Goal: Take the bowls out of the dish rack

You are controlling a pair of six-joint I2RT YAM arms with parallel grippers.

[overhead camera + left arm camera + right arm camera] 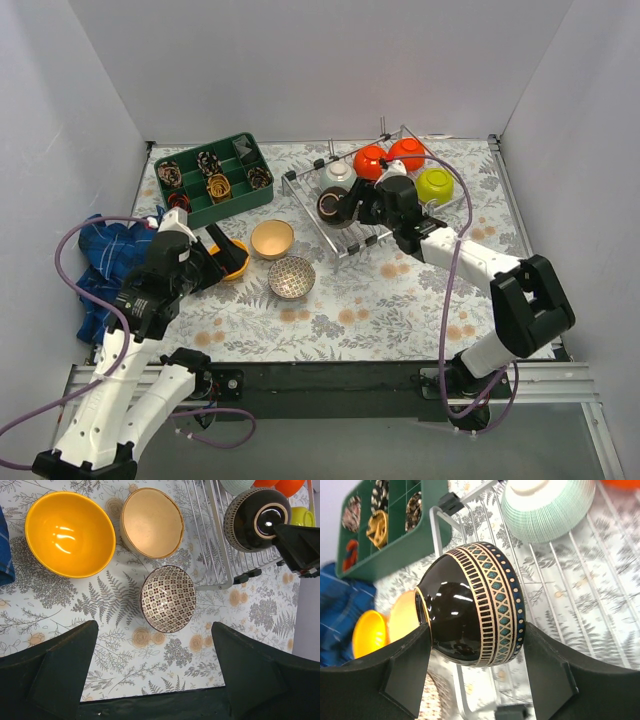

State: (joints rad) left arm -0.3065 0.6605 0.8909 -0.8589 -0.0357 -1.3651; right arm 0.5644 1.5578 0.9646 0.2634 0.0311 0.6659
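Grasping the dark brown bowl (470, 605) in right fingers (395, 680), left fingers (55, 675) released; counting three on tabletop (400, 300), four in dish rack (352, 243).

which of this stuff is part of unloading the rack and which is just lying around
Job: dish rack, dark brown bowl, pale green bowl, two red-orange bowls, lime green bowl, orange-yellow bowl, beige bowl, lattice-patterned bowl.
Lying about: dark green divided tray, blue cloth.

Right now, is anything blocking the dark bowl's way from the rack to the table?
Only the dish rack, whose raised wire side the dark brown bowl, held in the right gripper, must clear. The beige bowl and lattice bowl sit just beyond.
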